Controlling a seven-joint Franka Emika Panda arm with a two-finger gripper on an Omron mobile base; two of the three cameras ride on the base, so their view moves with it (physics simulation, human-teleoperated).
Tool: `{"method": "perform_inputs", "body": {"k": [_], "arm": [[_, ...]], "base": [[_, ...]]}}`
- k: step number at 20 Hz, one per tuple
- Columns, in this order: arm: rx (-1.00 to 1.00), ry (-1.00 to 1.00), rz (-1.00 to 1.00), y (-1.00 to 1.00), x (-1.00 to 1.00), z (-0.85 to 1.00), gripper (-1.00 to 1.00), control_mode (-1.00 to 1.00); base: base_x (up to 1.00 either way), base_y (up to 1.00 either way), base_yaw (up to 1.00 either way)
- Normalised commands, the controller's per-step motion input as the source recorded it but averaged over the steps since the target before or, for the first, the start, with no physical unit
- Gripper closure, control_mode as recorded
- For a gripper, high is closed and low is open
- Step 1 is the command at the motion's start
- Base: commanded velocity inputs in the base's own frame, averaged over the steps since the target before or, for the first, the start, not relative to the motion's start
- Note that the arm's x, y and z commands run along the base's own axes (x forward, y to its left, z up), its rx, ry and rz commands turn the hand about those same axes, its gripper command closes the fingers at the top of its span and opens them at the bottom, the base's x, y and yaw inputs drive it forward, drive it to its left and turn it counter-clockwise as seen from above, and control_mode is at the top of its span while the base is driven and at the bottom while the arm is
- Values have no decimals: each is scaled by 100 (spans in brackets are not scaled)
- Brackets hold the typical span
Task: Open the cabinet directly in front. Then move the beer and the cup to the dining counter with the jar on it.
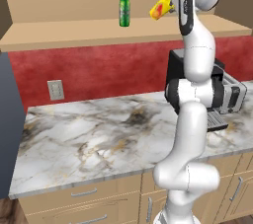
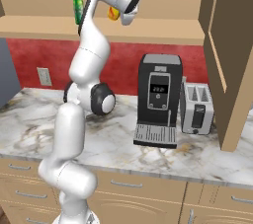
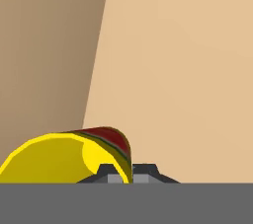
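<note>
In the open cabinet (image 1: 59, 35) the beer (image 1: 124, 5) stands upright on the shelf. To its right the cup (image 1: 161, 7) is tilted, its rim pinched between the closed gripper (image 3: 132, 172) fingers.

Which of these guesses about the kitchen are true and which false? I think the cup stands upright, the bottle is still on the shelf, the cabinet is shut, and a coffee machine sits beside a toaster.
1. The cup stands upright. False: it is tilted, its rim pinched in the gripper.
2. The beer stands on the cabinet shelf. True.
3. The cabinet is shut. False: its door is swung open.
4. A coffee machine sits beside a toaster. True.
</note>
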Motion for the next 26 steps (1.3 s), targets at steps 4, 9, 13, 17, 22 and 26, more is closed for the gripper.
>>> {"method": "perform_inputs", "body": {"k": [4,9,13,17,22,26], "arm": [[3,-10,0,-7,-65,0,100,-100],[10,-19,0,-24,-100,0,100,-100],[15,-43,0,-19,-93,0,100,-100],[15,-47,0,-6,-75,0,100,-100],[11,-44,0,0,-88,0,100,-100],[2,-57,0,1,-100,-49,100,-100]], "base": [[0,0,0],[0,0,0],[0,0,0],[0,0,0],[0,0,0],[0,0,0]]}}
